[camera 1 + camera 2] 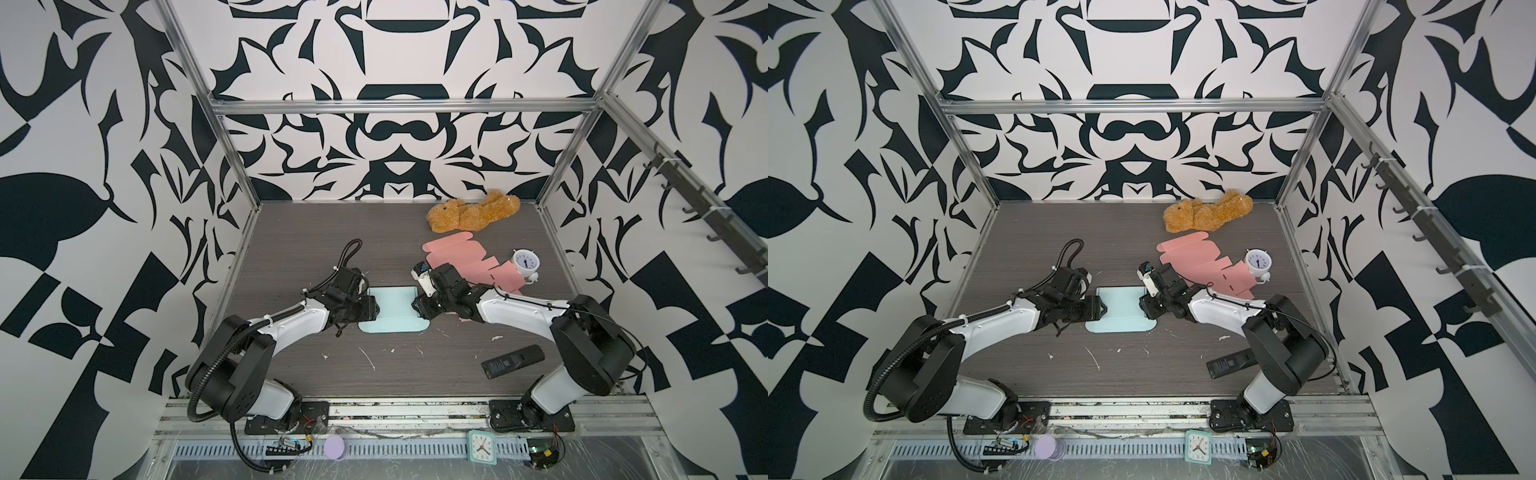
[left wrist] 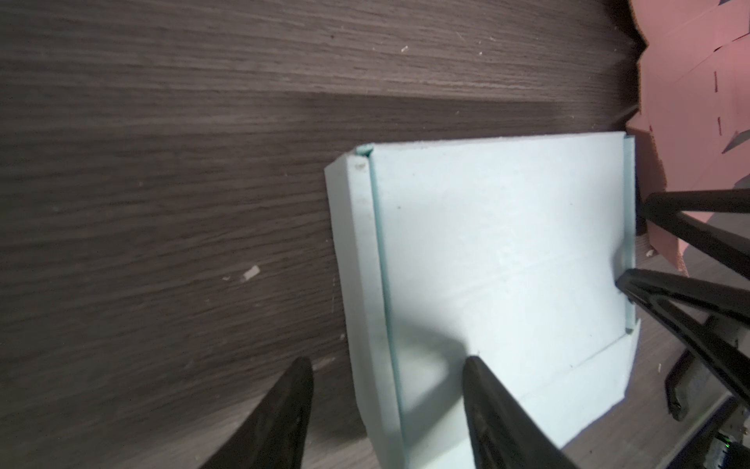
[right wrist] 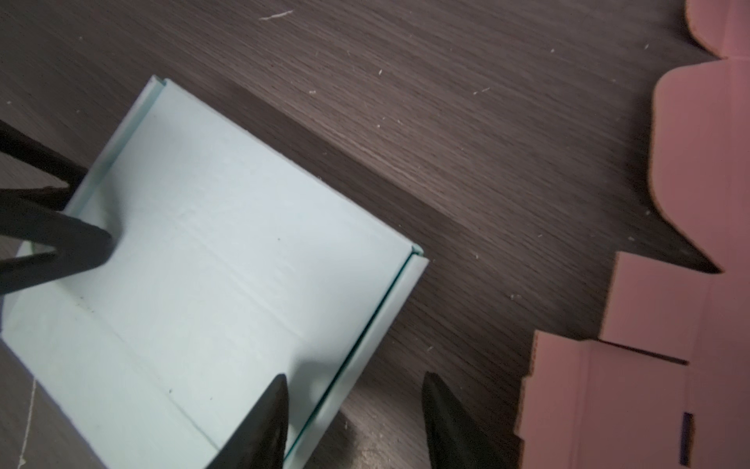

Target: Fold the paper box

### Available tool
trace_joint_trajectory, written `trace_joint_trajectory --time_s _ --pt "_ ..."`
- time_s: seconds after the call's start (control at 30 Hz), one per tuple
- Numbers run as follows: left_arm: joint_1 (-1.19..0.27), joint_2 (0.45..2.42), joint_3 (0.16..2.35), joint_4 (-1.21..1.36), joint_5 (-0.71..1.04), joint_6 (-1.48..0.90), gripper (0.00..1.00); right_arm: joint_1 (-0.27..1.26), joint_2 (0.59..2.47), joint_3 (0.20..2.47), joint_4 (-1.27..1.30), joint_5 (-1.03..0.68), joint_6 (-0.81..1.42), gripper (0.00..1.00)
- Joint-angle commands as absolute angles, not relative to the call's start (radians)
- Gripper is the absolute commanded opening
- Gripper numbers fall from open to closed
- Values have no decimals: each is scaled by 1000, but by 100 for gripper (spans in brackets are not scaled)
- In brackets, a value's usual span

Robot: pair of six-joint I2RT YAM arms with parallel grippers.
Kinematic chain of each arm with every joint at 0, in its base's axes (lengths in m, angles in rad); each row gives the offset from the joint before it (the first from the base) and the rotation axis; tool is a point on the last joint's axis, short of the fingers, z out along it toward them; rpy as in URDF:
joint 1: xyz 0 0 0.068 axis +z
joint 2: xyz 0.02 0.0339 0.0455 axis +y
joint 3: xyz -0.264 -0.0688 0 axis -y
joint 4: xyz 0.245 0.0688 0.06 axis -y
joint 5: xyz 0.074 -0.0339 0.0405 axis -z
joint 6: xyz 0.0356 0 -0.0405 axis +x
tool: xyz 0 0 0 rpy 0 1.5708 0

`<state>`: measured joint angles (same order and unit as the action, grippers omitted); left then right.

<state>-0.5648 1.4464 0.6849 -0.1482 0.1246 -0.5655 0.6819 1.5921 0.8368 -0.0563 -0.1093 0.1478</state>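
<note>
Symmetry is what I read in this hold. The pale blue paper box [image 1: 392, 309] sits at the middle of the surface [image 1: 316, 249], half made, with one claw on each short side.

The left claw [image 2: 387, 359] comes in from 9 o'clock and straddles the left side wall [image 2: 365, 264], one finger outside over the surface and one inside over the box floor. Its jaws are parted, with clear space to the wall on both sides, so it clamps nothing. The right claw [image 3: 355, 375] does the same from 3 o'clock over the right side wall [image 3: 381, 320]. It is parted too, with the inner finger closer to the wall than the outer.

I judge the straddle is there to guard both raised walls against falling and to stop the box sliding while the next panel is handled. The front flap [image 1: 392, 327] at 6 o'clock lies flat, rounded corners showing, so the fold is not finished.

The left arm [image 1: 286, 322] and the right arm [image 1: 515, 309] reach from bases at the 6 o'clock edge. Their elbows are out wide and the white forearms slant inward and low. The wrists are bent down, so the claws point steeply at the table, tilted a little toward each other across the box.

A pink box blank [image 1: 457, 259] lies flat at 2 o'clock, apart from the blue box, with an alarm clock [image 1: 525, 262] at its 3 o'clock end.
</note>
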Motion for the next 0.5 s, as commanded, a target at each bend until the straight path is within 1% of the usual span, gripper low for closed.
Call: trace_joint_trajectory --time_s 0.0,0.23,0.47 --pt "-561 1459 660 -144 123 -574 62 680 1570 862 -94 -90 138 54" --pt "-563 1435 662 -155 123 -578 62 680 1527 863 -112 -88 146 56" --pt "-560 1398 711 -199 105 -552 70 680 1444 875 -167 -89 162 63"
